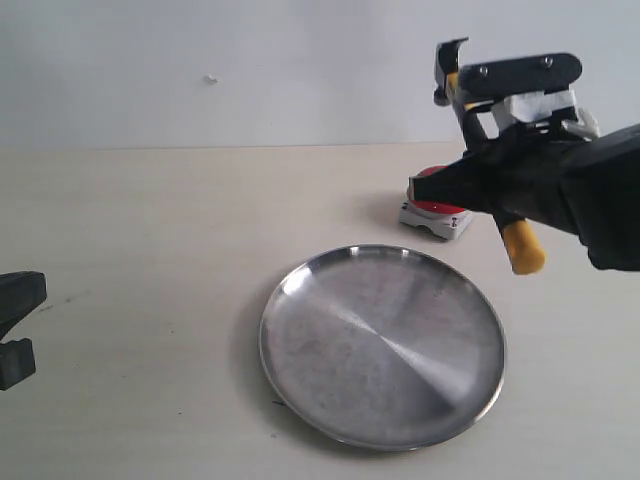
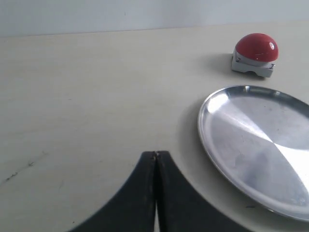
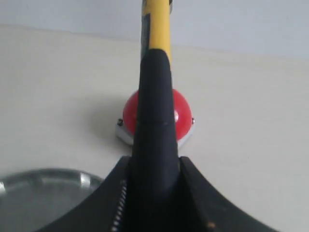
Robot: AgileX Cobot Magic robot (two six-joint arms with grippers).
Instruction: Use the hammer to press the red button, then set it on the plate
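Right pincer (image 3: 154, 166) is clamped on the black handle of the hammer (image 3: 154, 87), which is held off the worktop (image 1: 150, 220) with its head uppermost. The red button (image 2: 256, 47) sits just beyond it and the plate (image 1: 382, 345) lies near. Left pincer (image 2: 155, 159) is pressed together, well apart.

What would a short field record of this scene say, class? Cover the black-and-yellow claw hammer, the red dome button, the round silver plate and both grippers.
Hammer: black-and-yellow-handled claw hammer, held off the table, tilted, head uppermost.
Right gripper: shut on the hammer's handle.
Left gripper: shut, holding nothing.
Button: glossy red dome button on a grey base, beside the plate, not touching it.
Plate: round silver metal plate, flat on the beige table; hammer not yet on it.
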